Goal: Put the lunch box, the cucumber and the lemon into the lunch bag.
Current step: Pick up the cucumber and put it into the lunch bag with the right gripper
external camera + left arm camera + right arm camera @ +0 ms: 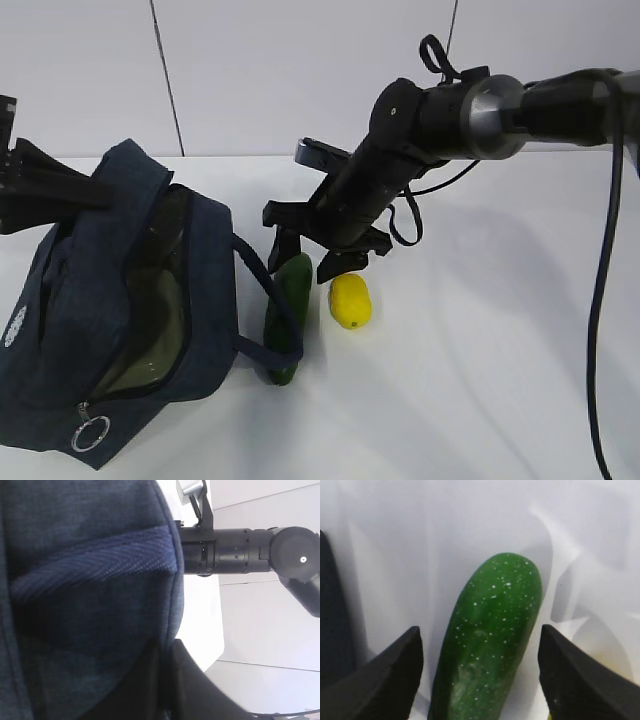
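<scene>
While the lunch bag [110,300] lies open on the white table [480,380], we are working on the cucumber [288,310]. Something pale green shows inside the bag's mouth, and we think that is the lunch box [150,340], so that part looks done. The cucumber lies just beside the bag, under one of its cord handles [262,290]. The lemon [351,300] sits near the cucumber on its other side, not touching it.

Our right gripper [480,675] has its two fingers wide apart, one on each side of the cucumber, and nothing is squeezed yet. Our left gripper [95,190] is at the far top edge of the bag. Its fingers look pinched together, and we think they hold the cloth there to keep the bag open, but we cannot see the tips well.

Next we need to close the right fingers on the cucumber, lift it clear of the handle, and carry it over the open mouth. The handle could catch on the way.
</scene>
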Controlling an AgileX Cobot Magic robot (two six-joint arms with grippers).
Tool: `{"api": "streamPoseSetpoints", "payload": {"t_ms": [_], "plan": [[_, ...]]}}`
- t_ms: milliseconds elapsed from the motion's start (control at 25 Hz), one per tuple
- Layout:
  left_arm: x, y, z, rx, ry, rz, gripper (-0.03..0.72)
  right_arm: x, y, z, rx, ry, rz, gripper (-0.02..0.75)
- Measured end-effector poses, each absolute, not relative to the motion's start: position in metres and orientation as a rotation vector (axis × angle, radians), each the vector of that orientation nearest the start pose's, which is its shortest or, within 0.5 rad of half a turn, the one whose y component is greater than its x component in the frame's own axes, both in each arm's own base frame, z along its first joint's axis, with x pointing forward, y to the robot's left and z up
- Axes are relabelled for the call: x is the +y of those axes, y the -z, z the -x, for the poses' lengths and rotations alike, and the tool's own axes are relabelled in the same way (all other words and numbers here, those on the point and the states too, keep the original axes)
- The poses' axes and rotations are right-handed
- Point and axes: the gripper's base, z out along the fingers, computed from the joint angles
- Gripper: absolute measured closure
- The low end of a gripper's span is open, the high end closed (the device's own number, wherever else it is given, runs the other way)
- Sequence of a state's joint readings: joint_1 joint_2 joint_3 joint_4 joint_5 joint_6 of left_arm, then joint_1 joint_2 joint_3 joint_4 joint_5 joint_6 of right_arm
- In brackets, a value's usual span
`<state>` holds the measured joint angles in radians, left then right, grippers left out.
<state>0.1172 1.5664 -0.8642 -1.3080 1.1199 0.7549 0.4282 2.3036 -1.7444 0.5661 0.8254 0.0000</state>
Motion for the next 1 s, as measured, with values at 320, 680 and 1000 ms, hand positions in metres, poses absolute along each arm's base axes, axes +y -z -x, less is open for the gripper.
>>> {"api": "streamPoseSetpoints", "payload": {"t_ms": [320, 680, 1000], "plan": [[-0.0464, -0.2386, -0.2823, 2.419, 1.433, 0.129, 0.687, 0.2312, -0.134, -0.4232, 2.872, -0.734, 0.146, 0.216], [-0.0464, -0.2386, -0.2823, 2.419, 1.433, 0.129, 0.687, 0.2325, -0.1348, -0.4234, 2.867, -0.758, 0.125, 0.221], [-0.0464, -0.2386, -0.2823, 2.419, 1.433, 0.129, 0.687, 0.2326, -0.1348, -0.4232, 2.864, -0.758, 0.145, 0.274]]}}
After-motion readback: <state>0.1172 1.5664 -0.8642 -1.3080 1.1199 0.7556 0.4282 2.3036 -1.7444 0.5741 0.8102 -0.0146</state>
